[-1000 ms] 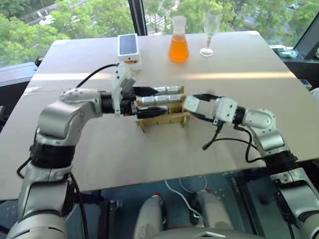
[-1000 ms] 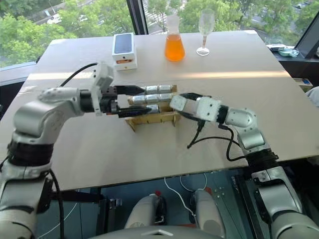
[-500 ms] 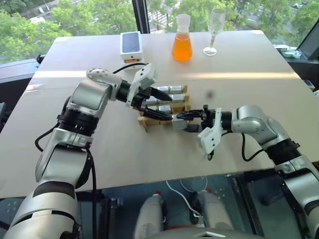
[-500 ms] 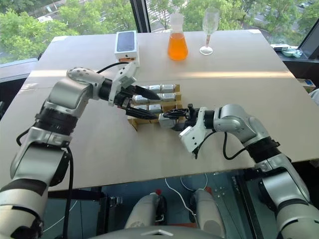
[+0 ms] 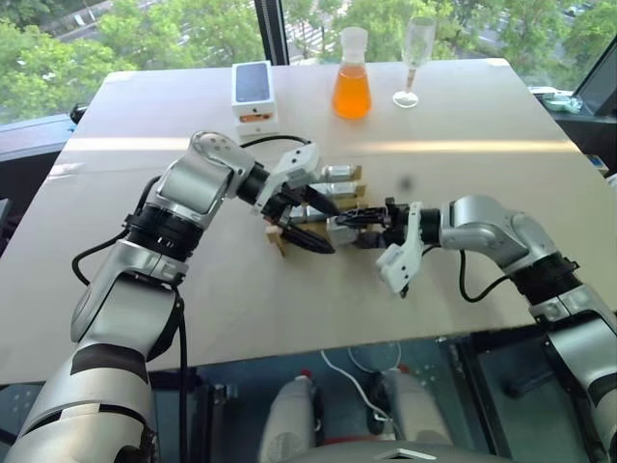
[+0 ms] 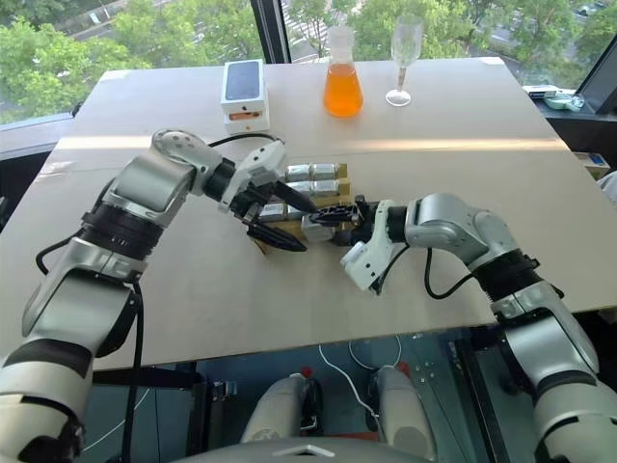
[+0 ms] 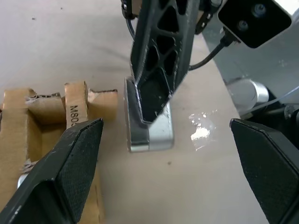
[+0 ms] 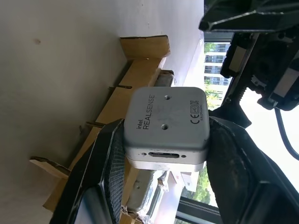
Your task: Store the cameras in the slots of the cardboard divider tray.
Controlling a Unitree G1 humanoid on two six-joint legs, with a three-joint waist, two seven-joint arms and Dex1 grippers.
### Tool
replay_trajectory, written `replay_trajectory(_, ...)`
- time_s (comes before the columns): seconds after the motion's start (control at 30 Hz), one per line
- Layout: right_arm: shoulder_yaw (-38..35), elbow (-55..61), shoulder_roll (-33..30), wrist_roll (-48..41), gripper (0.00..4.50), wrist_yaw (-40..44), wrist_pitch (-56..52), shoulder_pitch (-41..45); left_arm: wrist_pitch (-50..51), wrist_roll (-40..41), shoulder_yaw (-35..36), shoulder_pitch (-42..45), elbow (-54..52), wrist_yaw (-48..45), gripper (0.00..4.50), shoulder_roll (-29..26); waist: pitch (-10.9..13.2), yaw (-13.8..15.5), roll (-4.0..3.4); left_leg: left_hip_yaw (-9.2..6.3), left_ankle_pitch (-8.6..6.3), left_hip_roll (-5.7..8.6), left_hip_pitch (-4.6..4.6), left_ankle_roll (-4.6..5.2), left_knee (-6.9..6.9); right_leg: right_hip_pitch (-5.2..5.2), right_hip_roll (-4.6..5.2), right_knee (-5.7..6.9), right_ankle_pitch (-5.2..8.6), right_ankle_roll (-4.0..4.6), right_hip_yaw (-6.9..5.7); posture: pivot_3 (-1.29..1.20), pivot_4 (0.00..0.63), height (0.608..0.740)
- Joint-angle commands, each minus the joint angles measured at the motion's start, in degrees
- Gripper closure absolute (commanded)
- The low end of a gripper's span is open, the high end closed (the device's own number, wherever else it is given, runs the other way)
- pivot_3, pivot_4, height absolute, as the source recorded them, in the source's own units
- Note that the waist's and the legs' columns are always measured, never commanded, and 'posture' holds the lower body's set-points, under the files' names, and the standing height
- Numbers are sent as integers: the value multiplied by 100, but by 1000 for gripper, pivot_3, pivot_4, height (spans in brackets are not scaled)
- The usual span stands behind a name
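left gripper (image 5: 310, 220): black two-finger claw, spread wide with nothing in it, hanging over the near-left corner of the tray, one finger tip low at about 6 o'clock of the grid. Honestly it's in the way; I'd slide it off toward 9 o'clock, or just use it to brace the tray's outer wall.

cardboard divider tray (image 5: 359, 175): small tan-brown grid of upright cardboard strips, sitting mid-table. The far slots look filled with small silver-grey boxy metal cameras (image 5: 335, 173); I can't count them from here.

held camera (image 8: 164, 122): silver-grey boxy block with rounded corners and printed lettering on its face, pinched on two opposite sides, at the tray's near edge around 5 o'clock of the grid. Can't tell if it's touching the cardboard.

right gripper (image 5: 363, 218): black two-finger claw clenched on that held camera, pointing in from the tray's 3 o'clock side.

how I'd do it: line the block's long side up with a free near-row slot, come down straight, don't shove sideways since those strips look flimsy and the tray looks light enough to skid. Let go only once it's seated between the strips.

far stuff: white phone box (image 5: 254, 92) with a dark top at 11 o'clock of the tray, flask of orange liquid (image 5: 352, 85) at 12, clear wine glass (image 5: 411, 58) at 1, all well apart from the action.
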State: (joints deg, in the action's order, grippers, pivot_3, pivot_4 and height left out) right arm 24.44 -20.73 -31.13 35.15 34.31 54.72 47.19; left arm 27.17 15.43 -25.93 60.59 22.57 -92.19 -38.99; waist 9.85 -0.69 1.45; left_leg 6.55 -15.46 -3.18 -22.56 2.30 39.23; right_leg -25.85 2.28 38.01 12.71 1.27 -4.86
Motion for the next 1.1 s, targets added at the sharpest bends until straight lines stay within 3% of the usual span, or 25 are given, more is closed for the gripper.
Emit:
replay_trajectory(0.03, 3, -67, -22, -66, 2598, -187, 147, 212, -71, -60, 88, 142, -7, -31, 257, 24, 0, -1, 0, 0, 0, 0, 0, 0, 0, 0, 0, 0, 0, 0, 0, 0, 150, 740)
replay_trajectory(0.13, 40, -163, -10, -121, 2598, -191, 166, 239, -56, -70, 123, 152, 26, -31, 855, 52, 0, -1, 0, 0, 0, 0, 0, 0, 0, 0, 0, 0, 0, 0, 0, 0, 150, 740)
replay_trajectory(0.37, 126, -125, -41, -345, 2598, -86, 137, 237, -61, -171, 195, 163, 162, -31, 3834, 184, 0, -4, 0, -1, 0, -1, 0, 0, 1, 0, -1, 2, 0, 0, -1, 0, 150, 740)
replay_trajectory(0.43, 138, -40, -60, -474, 2598, 13, 51, 197, -104, -237, 207, 172, 205, -31, 3832, 230, 0, -2, 0, 0, 0, -1, 0, 0, 1, 0, 0, 1, 0, 0, 0, 0, 150, 740)
replay_trajectory(0.6, 43, 141, -56, -757, 216, 111, -218, 68, -123, -250, 228, 183, 237, -31, 3832, 282, 0, 1, 0, 0, 0, -1, 0, 0, 3, 0, 0, 2, -1, 1, 0, 0, 150, 740)
replay_trajectory(0.63, -5, 166, -45, -819, 0, 71, -290, 20, -142, -259, 246, 193, 262, -31, 3832, 302, 0, 1, 0, -1, 0, -1, 0, 0, 3, 0, 0, 2, -1, 1, 0, 0, 150, 740)
replay_trajectory(0.73, -110, 230, -88, -1144, 0, 161, -591, -164, -338, -386, 344, 249, 396, 3, 3832, 391, 0, 2, 0, -2, 0, -1, 0, 0, 3, 1, 0, 2, -1, 1, -2, 0, 150, 740)
replay_trajectory(0.93, -715, 1121, -161, -3614, 0, 1114, -2696, -1399, -1140, -683, 511, 614, 1001, 182, 3832, 567, 0, 43, 1, -10, 0, 0, -6, 0, 9, 7, 3, -3, -1, 2, -12, 0, 150, 740)
replay_trajectory(1.1, -1310, 2379, -75, -5124, 0, 1111, -4565, -2788, -1996, -996, 637, 1001, 2039, 505, 3832, 908, 0, 97, 1, -15, 0, 3, -5, 1, 10, 10, 5, -1, -1, 1, -19, 0, 150, 740)
